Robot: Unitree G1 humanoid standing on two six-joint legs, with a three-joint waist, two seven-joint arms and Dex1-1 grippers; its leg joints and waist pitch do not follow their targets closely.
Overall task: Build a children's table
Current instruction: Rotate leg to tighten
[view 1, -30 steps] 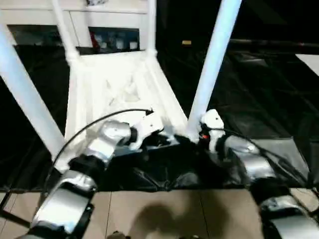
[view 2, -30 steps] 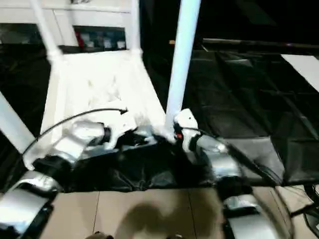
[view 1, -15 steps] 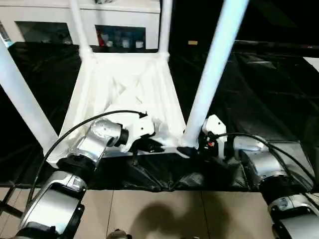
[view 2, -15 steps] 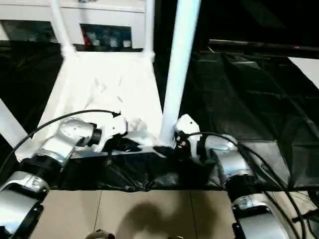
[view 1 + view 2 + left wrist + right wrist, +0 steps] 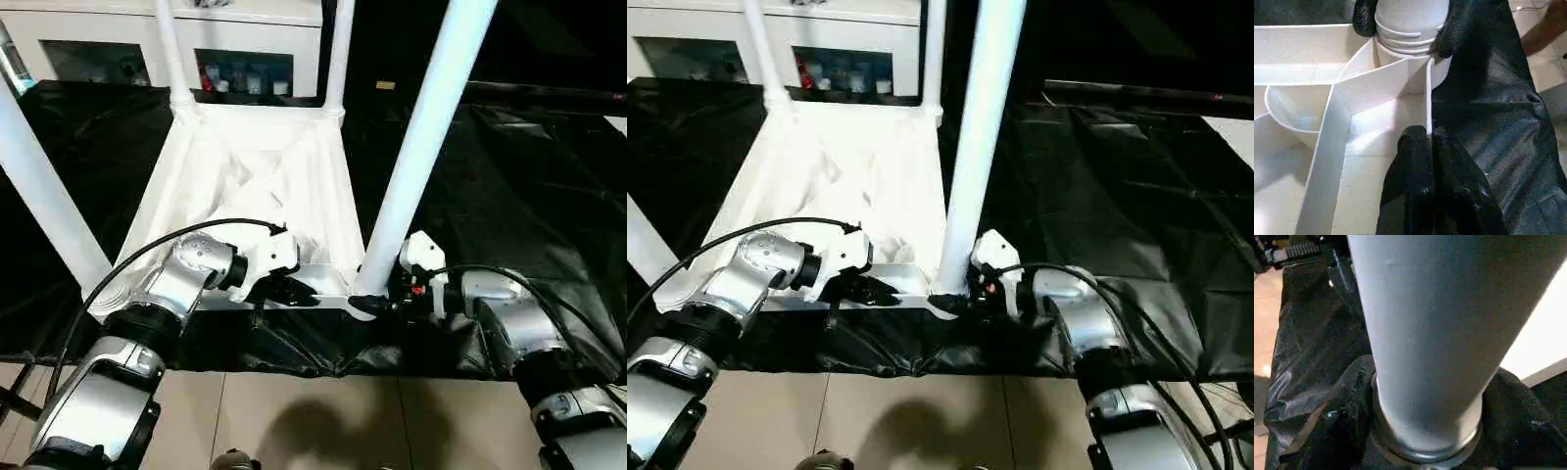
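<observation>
The children's table (image 5: pixel 245 166) lies upside down on a black sheet, ribbed underside up, with its four white legs standing in the corner sockets. My left gripper (image 5: pixel 304 291) is shut on the thin near rim wall (image 5: pixel 1427 98) of the top, close to the near right socket. My right gripper (image 5: pixel 377 302) grips the base of the near right leg (image 5: pixel 421 147); its black fingers (image 5: pixel 1364 17) press on both sides of the leg's collar. In the right wrist view the leg (image 5: pixel 1440 323) rises between the two fingers (image 5: pixel 1352 396).
The black sheet (image 5: pixel 509 176) covers the work surface and hangs crumpled over its front edge. A white glass-doored cabinet (image 5: pixel 245 39) stands behind the table. The near left leg (image 5: pixel 44 196) rises close to my left forearm. Tiled floor (image 5: pixel 323 421) shows below.
The camera has shifted and tilted. My right gripper's fingers have closed in around the base of the near right leg. My left gripper has stayed pinched on the rim.
</observation>
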